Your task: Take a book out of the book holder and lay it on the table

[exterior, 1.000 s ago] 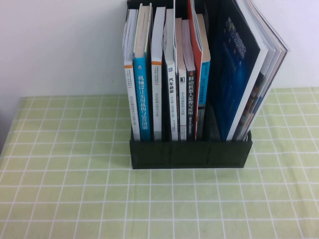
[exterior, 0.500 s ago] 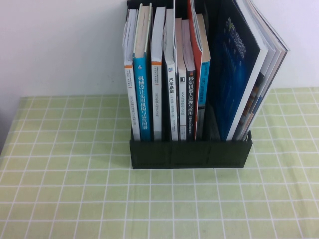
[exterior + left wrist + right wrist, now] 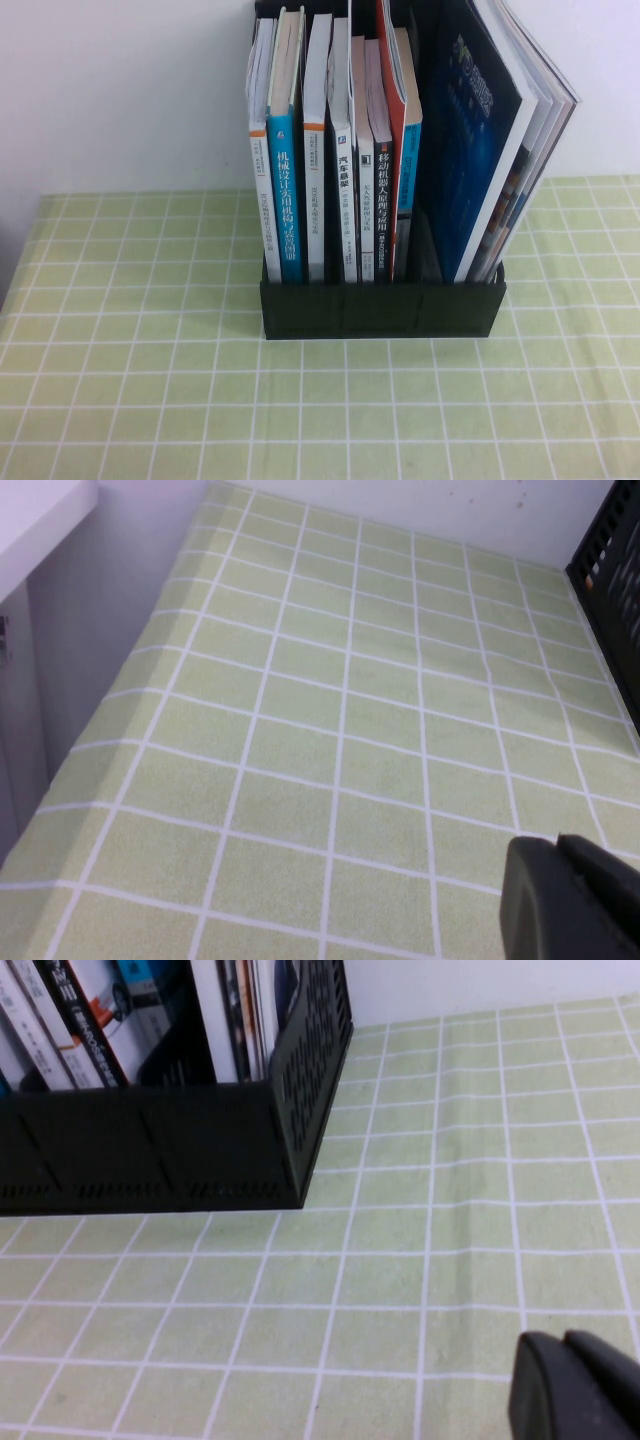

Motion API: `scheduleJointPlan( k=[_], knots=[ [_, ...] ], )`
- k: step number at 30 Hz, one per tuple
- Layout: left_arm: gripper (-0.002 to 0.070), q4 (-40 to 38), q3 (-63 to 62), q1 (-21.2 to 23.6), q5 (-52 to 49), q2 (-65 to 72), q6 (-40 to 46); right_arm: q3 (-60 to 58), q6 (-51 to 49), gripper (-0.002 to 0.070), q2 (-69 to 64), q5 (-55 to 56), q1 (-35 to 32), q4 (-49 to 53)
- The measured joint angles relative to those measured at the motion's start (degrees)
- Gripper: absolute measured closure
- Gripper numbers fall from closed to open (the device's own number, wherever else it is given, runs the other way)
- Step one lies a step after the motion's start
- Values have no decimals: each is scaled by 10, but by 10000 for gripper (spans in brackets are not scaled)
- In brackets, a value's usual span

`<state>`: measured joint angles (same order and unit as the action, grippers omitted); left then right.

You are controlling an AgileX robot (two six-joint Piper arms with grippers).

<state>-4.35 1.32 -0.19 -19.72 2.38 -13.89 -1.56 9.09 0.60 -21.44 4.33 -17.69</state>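
— What do we have behind the table [image 3: 120, 400]?

— A plain white wall [image 3: 120, 90] that meets the table's far edge, matte and bare. From the left wrist view we pick out a few tiny dark specks [image 3: 520, 495] on it, just above that edge.

— And off the table's left side?

— There we see a pale lilac-grey panel [image 3: 110, 640] standing right against the edge. A white ledge [image 3: 35, 510] sits above it, and the table's green grid covering curves down slightly along that side.

— How's the light?

— Soft and even, we'd say. The wall dims a little toward the table's left corner, and we find no hard shadows on the covering.
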Motion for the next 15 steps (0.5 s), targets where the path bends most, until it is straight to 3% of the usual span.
scheduleJointPlan(
  k=[9, 15],
  knots=[
    [678, 34, 0, 0, 16, 0, 0, 0, 0, 678, 0, 8, 0, -9],
    [678, 19, 4, 0, 175, 0, -2, 0, 0, 678, 0, 111, 0, -42]
  ],
)
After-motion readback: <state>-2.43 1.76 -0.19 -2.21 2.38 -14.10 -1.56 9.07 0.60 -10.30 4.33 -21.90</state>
